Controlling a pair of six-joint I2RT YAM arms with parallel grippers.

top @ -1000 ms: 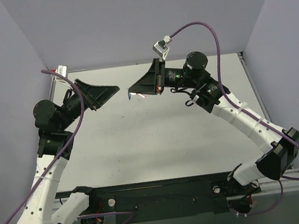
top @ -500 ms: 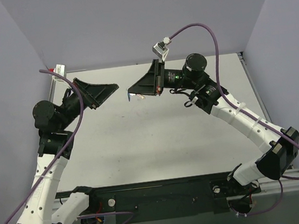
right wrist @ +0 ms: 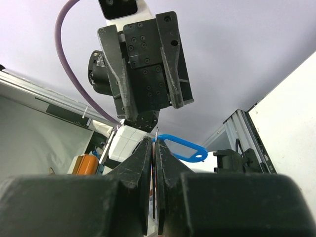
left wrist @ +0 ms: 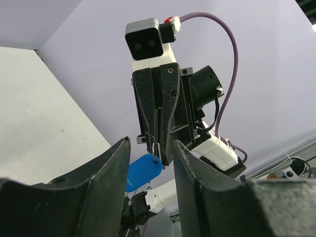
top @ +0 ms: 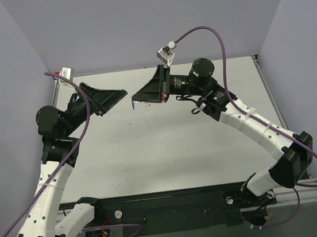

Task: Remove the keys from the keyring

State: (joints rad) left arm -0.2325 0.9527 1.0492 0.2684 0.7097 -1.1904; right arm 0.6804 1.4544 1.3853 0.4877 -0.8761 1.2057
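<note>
Table (top: 168,146) of plain white, matte and bare across its middle and near half, closed in by pale lilac walls (top: 135,23) at the table's far, left and right sides. A metal rail (top: 266,91) runs along the table's right edge. A black bar (top: 174,200) carrying both arm bases lies along its near edge.

Both arms reach over the far middle of the table, well above its surface, with open table below them and on their near side (the far wall stands close behind).

The right gripper (top: 135,100) has its jaws pressed together on the keyring (right wrist: 155,138), whose thin wire shows edge-on in the slit between the fingers. The blue tag (right wrist: 180,147) hangs from it just past the fingertips, in the air above the table. The key cannot be made out in any view.

The left gripper (top: 122,92) faces the right one tip to tip over the same part of the table, near but apart. Its jaws are about halfway spread with nothing between them. A purple cable (top: 219,47) loops over the table's far right.
</note>
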